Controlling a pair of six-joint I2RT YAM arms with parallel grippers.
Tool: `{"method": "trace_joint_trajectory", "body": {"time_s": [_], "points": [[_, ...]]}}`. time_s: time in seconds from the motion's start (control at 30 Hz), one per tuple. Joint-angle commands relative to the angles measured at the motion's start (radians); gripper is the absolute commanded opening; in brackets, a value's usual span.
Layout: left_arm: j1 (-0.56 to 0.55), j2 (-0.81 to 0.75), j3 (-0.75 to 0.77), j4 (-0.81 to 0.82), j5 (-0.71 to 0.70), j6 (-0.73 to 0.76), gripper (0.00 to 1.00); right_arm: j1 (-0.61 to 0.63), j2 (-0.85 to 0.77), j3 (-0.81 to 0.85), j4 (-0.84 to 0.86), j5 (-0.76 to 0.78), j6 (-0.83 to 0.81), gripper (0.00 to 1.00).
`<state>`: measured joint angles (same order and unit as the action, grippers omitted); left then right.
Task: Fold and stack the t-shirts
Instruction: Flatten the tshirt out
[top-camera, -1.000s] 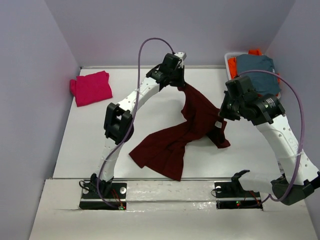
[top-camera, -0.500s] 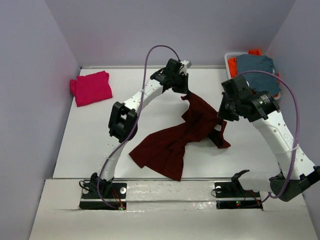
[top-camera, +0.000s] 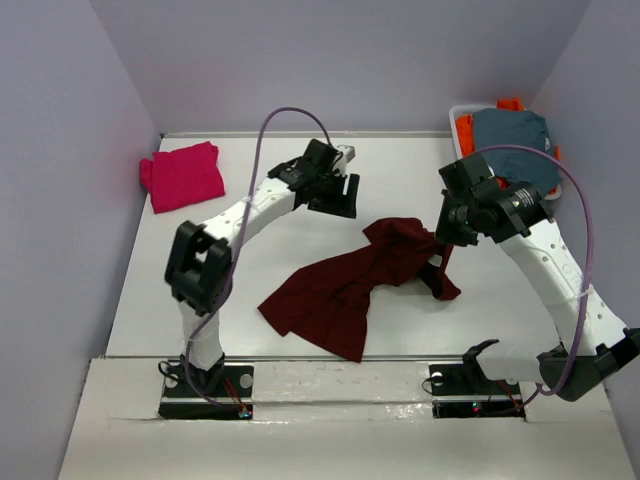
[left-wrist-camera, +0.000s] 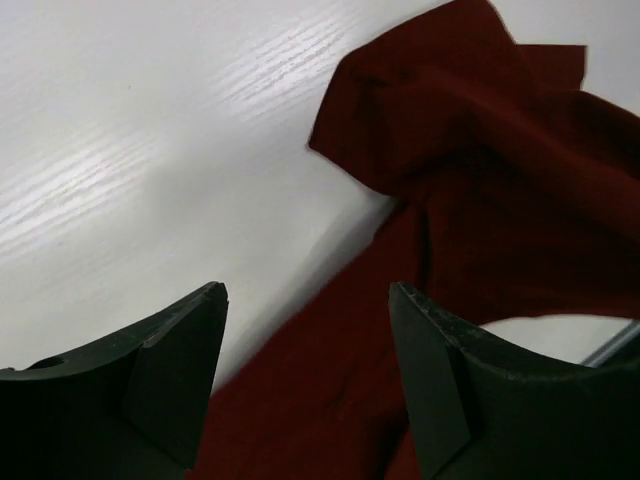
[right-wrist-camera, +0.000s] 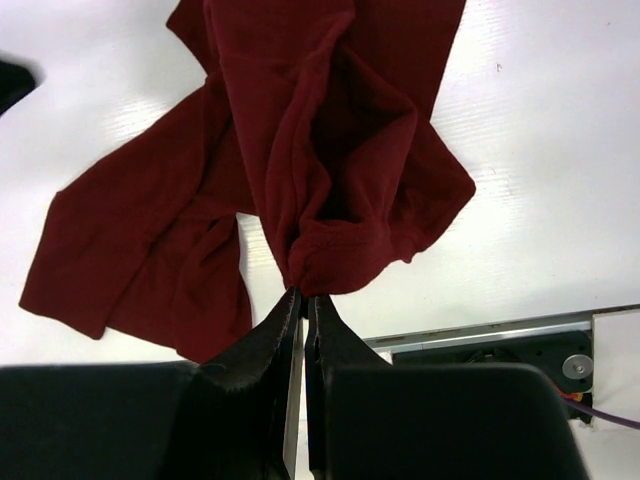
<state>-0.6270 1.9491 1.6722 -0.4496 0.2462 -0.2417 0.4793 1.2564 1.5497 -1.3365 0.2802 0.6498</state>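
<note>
The large dark maroon cloth t-shirt (top-camera: 345, 290) lies crumpled in the middle of the white table (top-camera: 400, 180). The right gripper (right-wrist-camera: 301, 296) is pinched tight on a bunched edge of it. The left gripper (left-wrist-camera: 308, 300) hovers above the shirt, jaws apart and empty. A folded magenta-pink t-shirt (top-camera: 185, 176) lies at the far left.

You worked in a robot lab: plain lilac walls (top-camera: 350, 60) enclosed the white table (top-camera: 234, 308), with left arm (top-camera: 250, 205) and right arm (top-camera: 555, 275) bolted at its edge.
</note>
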Motion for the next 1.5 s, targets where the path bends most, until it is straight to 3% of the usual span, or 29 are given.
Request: {"method": "trace_joint_trajectory", "body": {"time_s": [0.0, 0.13, 0.23, 0.47, 0.9, 1.47], "points": [[-0.004, -0.397, -0.242, -0.017, -0.084, -0.065, 0.77, -0.001, 0.003, -0.030, 0.034, 0.010, -0.012, 0.07], [-0.004, -0.582, -0.527, -0.057, -0.139, -0.149, 0.76, -0.001, 0.024, -0.063, 0.065, 0.001, -0.012, 0.07], [-0.004, -0.660, -0.655, -0.113, -0.148, -0.201, 0.74, -0.001, 0.057, -0.062, 0.080, -0.010, -0.015, 0.07], [-0.046, -0.737, -0.807, -0.228, -0.202, -0.264, 0.73, -0.001, 0.104, -0.043, 0.092, -0.009, -0.024, 0.07], [-0.085, -0.836, -0.919, -0.414, -0.212, -0.350, 0.70, -0.001, 0.089, -0.100, 0.108, -0.009, 0.002, 0.07], [-0.178, -0.578, -0.815, -0.419, -0.237, -0.303, 0.66, -0.001, 0.067, -0.126, 0.129, -0.010, 0.011, 0.07]]}}
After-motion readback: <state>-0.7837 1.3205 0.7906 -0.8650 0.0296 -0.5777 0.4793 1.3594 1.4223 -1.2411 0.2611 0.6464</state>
